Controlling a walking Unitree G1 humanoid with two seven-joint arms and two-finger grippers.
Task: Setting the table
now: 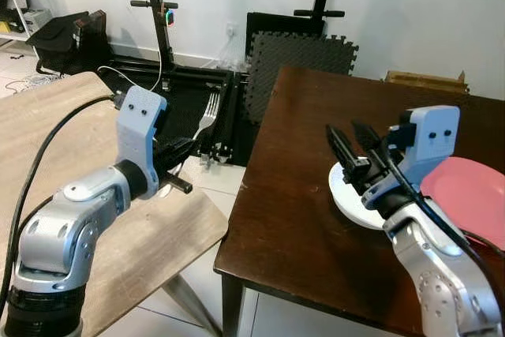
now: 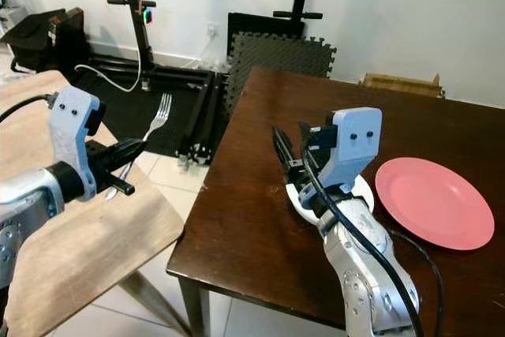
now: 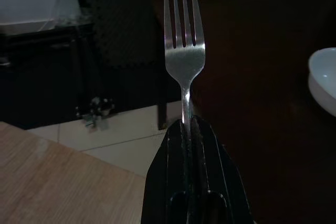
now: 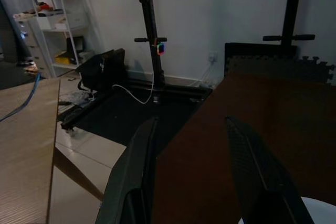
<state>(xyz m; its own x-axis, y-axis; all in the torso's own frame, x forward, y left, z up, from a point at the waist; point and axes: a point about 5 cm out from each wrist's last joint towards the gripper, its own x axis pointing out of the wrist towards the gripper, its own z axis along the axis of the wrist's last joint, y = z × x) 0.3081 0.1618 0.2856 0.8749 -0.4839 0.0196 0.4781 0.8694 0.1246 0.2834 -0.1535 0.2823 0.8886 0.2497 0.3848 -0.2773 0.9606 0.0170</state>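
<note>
Left gripper [image 1: 183, 150] clenched on fork [image 1: 207, 115], tines upward; right gripper [image 1: 353, 141] released above white bowl [image 1: 347, 199].

The left gripper [image 2: 130, 147] hangs over the edge of the light wooden surface [image 2: 87, 250], its jaws clamped on the handle of a fork [image 2: 155, 122] whose tines point up. The right gripper [image 2: 293, 147] hovers with its jaws apart above a white bowl [image 2: 364, 192] on the dark wooden surface [image 2: 245, 219], just beside a pink plate [image 2: 434, 203].
</note>
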